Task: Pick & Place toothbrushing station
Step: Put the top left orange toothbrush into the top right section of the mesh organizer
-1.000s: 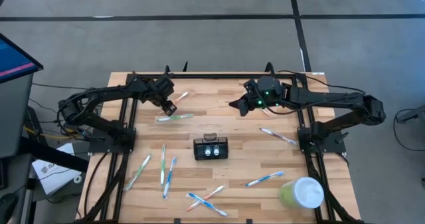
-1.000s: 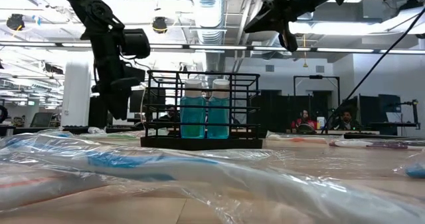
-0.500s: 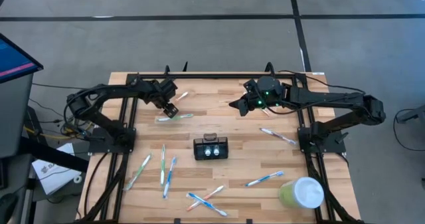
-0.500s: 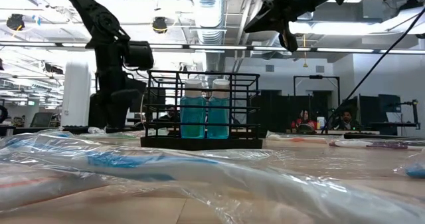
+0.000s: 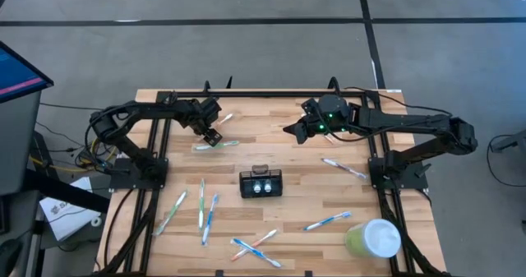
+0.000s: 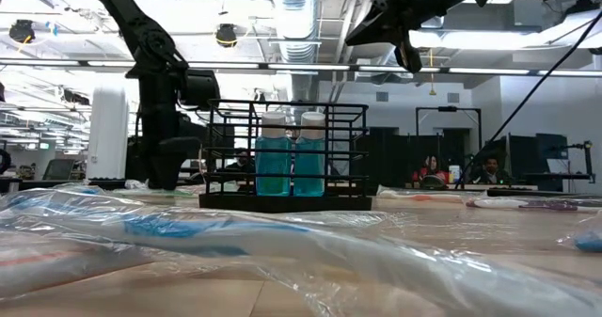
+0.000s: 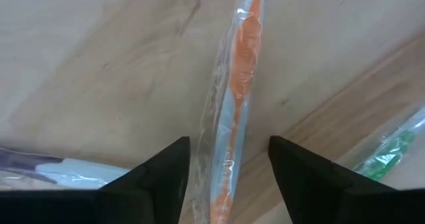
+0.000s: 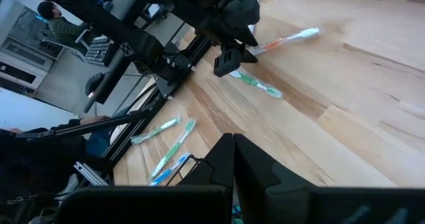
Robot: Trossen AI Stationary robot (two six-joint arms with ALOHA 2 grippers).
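Observation:
The toothbrushing station (image 5: 260, 182), a small black wire holder with two teal bottles in it, stands on its base at the table's middle; the low view shows the station (image 6: 287, 157) too. My left gripper (image 5: 213, 136) is open and low over the far left of the table, pointing down. Its fingers (image 7: 166, 174) stand on either side of an orange toothbrush in a clear wrapper (image 7: 240, 84), which lies flat on the wood. I cannot see them touching it. A green wrapped toothbrush (image 5: 217, 145) lies just beside it. My right gripper (image 5: 286, 130) hangs shut, raised over the far middle.
Several wrapped toothbrushes lie scattered at the near left (image 5: 202, 207), the near middle (image 5: 255, 246) and the right (image 5: 343, 168). A pale green cup with a white lid (image 5: 374, 240) stands at the near right corner. One wrapped brush (image 6: 282, 246) lies close to the low camera.
My left gripper has come down toward the table over the orange toothbrush, tipping a little steeper, and stays open. Nothing on the table has moved.

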